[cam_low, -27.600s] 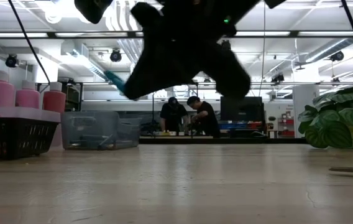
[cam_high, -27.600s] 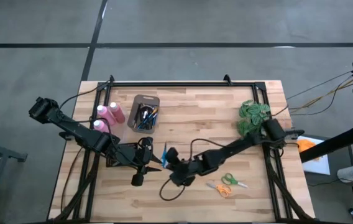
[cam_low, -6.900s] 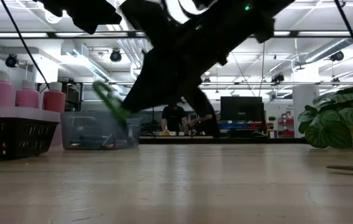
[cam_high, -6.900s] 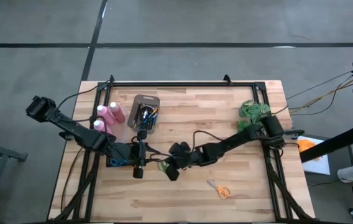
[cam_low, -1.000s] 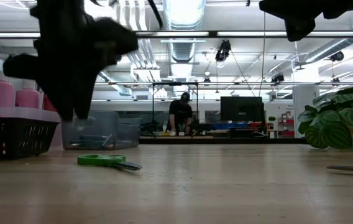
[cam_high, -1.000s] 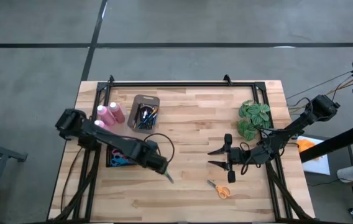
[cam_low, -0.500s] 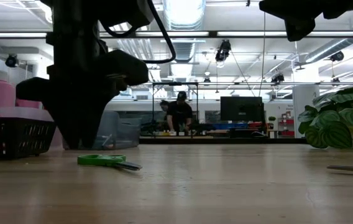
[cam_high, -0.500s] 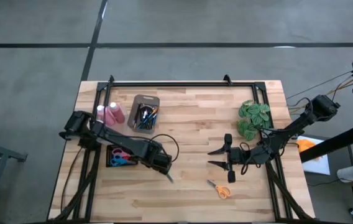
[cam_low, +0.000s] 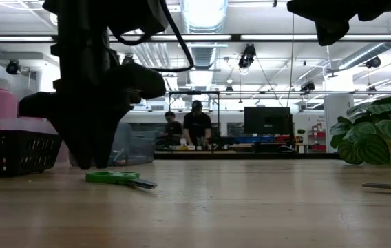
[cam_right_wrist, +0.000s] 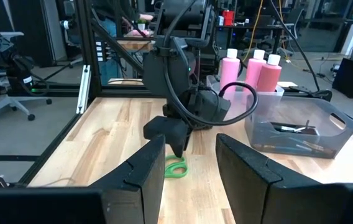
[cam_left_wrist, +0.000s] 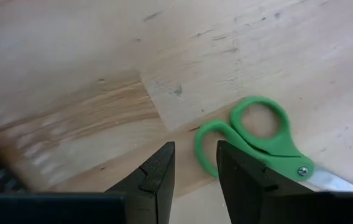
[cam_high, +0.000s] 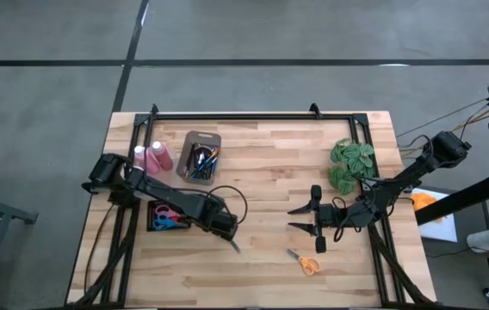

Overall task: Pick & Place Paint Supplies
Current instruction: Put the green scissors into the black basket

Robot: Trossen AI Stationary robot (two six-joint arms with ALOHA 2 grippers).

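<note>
Left gripper: fingers parted by narrow gap, nothing between them, grasping nothing. Positioned low over table, just beside handles of green scissors; scissors flat on wood, not touched.
Right gripper: fingers apart, empty, raised above right side of table, near plant.
Paintbrushes: in grey bin, rear left.
Pink bottles: white caps, upright just beside bin.
Orange scissors: near front edge.
No legible labels or writing.

Two dark, cable-draped arms
</note>
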